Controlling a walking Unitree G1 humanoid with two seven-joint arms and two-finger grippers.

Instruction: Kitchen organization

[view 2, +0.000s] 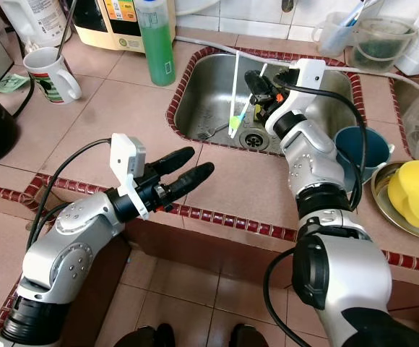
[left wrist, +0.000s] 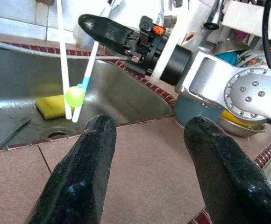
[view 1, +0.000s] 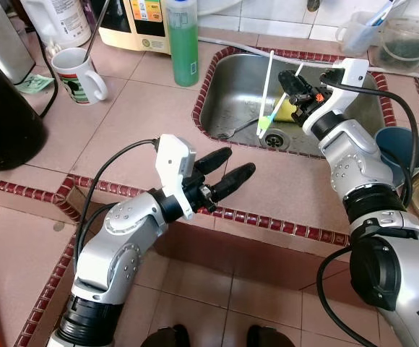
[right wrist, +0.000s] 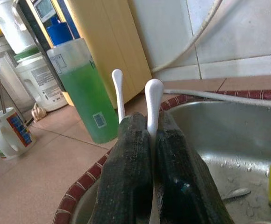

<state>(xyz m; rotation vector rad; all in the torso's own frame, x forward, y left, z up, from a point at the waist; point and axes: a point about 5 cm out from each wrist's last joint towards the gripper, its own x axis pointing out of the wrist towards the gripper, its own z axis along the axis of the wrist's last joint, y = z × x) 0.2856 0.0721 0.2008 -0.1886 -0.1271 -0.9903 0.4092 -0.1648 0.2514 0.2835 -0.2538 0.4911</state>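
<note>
My right gripper [view 1: 290, 81] hangs over the steel sink [view 1: 224, 97], shut on two thin white sticks [view 1: 269, 87] with green and blue tips [view 1: 263, 127] pointing down toward the drain. In the right wrist view one white handle [right wrist: 153, 100] is pinched between the fingers [right wrist: 126, 177] and the second handle [right wrist: 118, 93] rises just beside it. A yellow sponge [view 1: 287, 110] and a fork [view 1: 232, 131] lie in the sink. My left gripper [view 1: 237, 163] is open and empty, low over the tiled counter's front edge, pointing toward the sink.
A green soap bottle [view 1: 183, 43] and a mug [view 1: 76, 72] stand left of the sink; a black appliance [view 1: 0, 108] is at far left. A blue cup [view 1: 401, 148], a metal bowl with a yellow object [view 2: 415, 191] and clear jugs [view 1: 408, 40] crowd the right side.
</note>
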